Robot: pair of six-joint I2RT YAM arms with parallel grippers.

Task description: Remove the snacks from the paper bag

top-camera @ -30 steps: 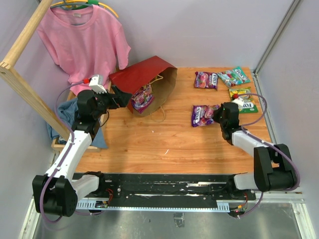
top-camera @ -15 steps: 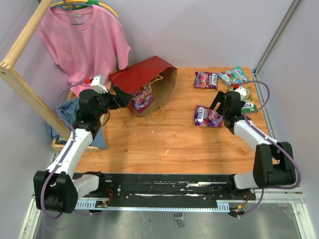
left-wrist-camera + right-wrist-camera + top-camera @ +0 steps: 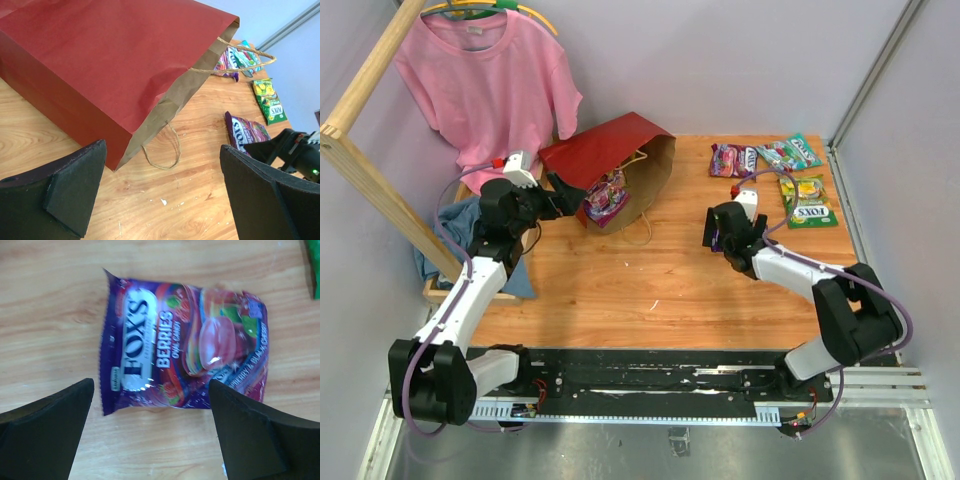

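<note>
- Since a second ago my right arm has swung in from the right edge of the bench (image 3: 620, 285) toward the middle. Its right tool (image 3: 713, 232) has gone from clamped to spread wide. My left arm has not shifted.
- My left tool (image 3: 565, 195) hovers just beside the mouth of the paper bag (image 3: 605, 150), fingers fully apart and holding nothing.
- The paper bag lies on its side at the back left of the bench, with its opening facing the middle and its loop handles spilling out in front.
- One purple candy bag (image 3: 607, 197) shows in the mouth of the paper bag, so I judge at least that one is left to pull out. I cannot see deeper, so there may be more.
- Under the right tool, the Fox's Berries packet (image 3: 185, 372) lies flat on the wood between the spread fingers. It is free of them and well apart from the paper bag, so I count it as out.
- At the back right lie another purple packet (image 3: 732, 160) and a green packet (image 3: 788, 152), with a yellow packet (image 3: 807, 200) nearer me; all are clear of the bag.
- By my reckoning four are out, and the job is well along but unfinished.
</note>
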